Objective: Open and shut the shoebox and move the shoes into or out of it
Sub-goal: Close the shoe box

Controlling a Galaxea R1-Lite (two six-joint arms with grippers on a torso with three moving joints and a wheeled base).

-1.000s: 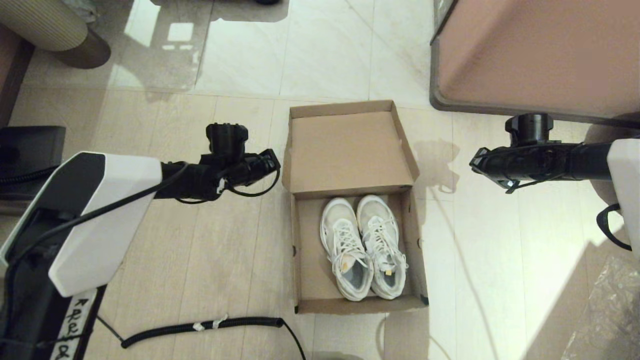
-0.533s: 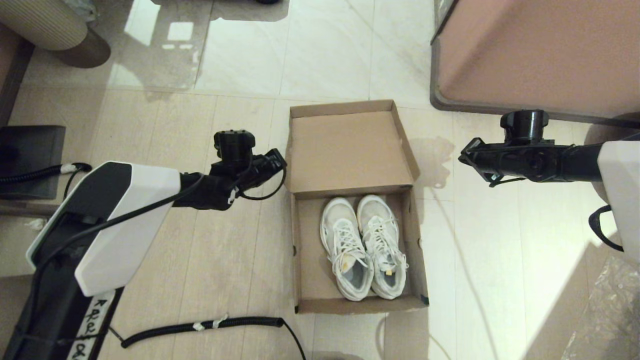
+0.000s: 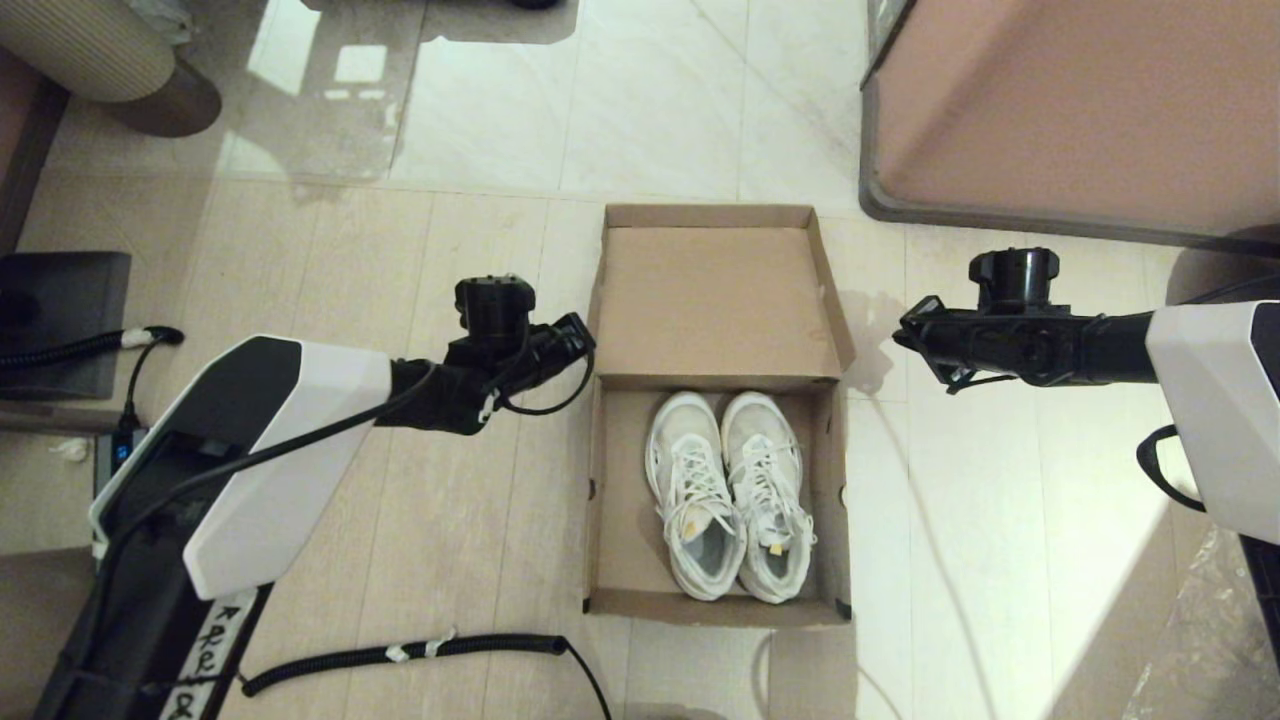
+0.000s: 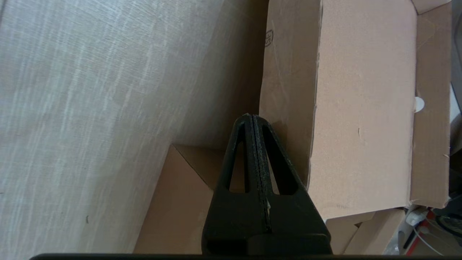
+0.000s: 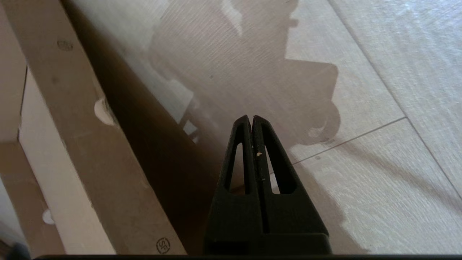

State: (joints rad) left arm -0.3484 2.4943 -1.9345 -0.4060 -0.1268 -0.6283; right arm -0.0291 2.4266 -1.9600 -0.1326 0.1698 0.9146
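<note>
shoebox [image 3: 612, 520] open on tiled floor [image 3: 480, 120], lid [image 3: 715, 300] laid back, shoes [image 3: 728, 495] inside. left gripper [image 3: 583, 338] at lid's left edge, right gripper [image 3: 905, 335] just off right edge; both fingers pressed together, empty.

Cabinet [image 3: 1060, 110] cropped by top and right edges

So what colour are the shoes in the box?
White, with greyish insides; the shoes show best in the head view.

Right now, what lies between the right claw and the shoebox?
Nothing but bare floor under the box's shadow; the head view shows the shut right claw beside the shoebox lid, apart from it.
</note>
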